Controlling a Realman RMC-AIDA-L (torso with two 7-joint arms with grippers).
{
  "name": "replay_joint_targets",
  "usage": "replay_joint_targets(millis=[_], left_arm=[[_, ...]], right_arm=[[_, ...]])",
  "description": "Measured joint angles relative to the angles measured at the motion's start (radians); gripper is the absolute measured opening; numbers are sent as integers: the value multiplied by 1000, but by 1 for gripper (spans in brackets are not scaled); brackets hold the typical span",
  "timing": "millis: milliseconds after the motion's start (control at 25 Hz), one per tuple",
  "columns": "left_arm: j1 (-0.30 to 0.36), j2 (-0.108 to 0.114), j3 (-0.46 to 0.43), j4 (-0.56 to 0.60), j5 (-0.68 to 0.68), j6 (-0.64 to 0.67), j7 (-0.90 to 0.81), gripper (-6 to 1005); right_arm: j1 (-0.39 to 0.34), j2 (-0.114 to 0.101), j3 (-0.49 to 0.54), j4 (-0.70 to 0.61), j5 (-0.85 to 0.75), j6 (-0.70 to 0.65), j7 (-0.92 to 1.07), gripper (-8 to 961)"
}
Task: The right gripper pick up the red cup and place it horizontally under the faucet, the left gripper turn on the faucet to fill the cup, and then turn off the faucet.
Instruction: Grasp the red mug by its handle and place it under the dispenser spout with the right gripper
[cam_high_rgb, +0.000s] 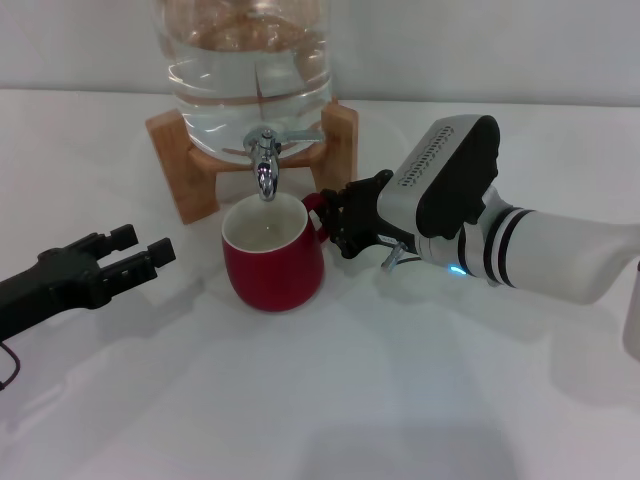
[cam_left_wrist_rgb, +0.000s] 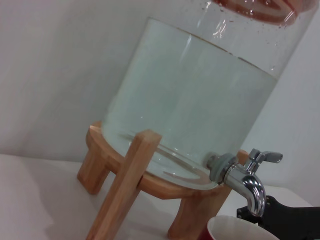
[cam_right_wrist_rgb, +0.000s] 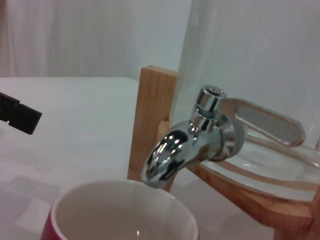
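Note:
The red cup (cam_high_rgb: 272, 262) stands upright on the table with its cream inside open right below the spout of the chrome faucet (cam_high_rgb: 265, 165). My right gripper (cam_high_rgb: 334, 222) reaches in from the right and is shut on the cup's small handle. The left gripper (cam_high_rgb: 140, 250) hovers low to the left of the cup, open and holding nothing, well apart from the faucet. In the right wrist view the faucet (cam_right_wrist_rgb: 185, 142) hangs just over the cup (cam_right_wrist_rgb: 120, 212) rim. The left wrist view shows the faucet (cam_left_wrist_rgb: 246, 180) with its lever, and the cup (cam_left_wrist_rgb: 227, 229) rim below it.
The faucet comes out of a large clear water jar (cam_high_rgb: 250, 60) resting on a wooden stand (cam_high_rgb: 185, 150) at the back of the white table (cam_high_rgb: 330, 400). A pale object (cam_high_rgb: 632, 320) is cut off at the right edge.

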Motion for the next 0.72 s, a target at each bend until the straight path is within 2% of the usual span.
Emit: replay_joint_targets(millis=[240, 720], left_arm=[[0, 0, 0, 3, 0, 1, -1, 815], [0, 0, 0, 6, -3, 1, -3, 815]], right_arm=[[1, 0, 6, 0, -1, 2, -1, 107], [8, 0, 24, -19, 1, 4, -3, 217]])
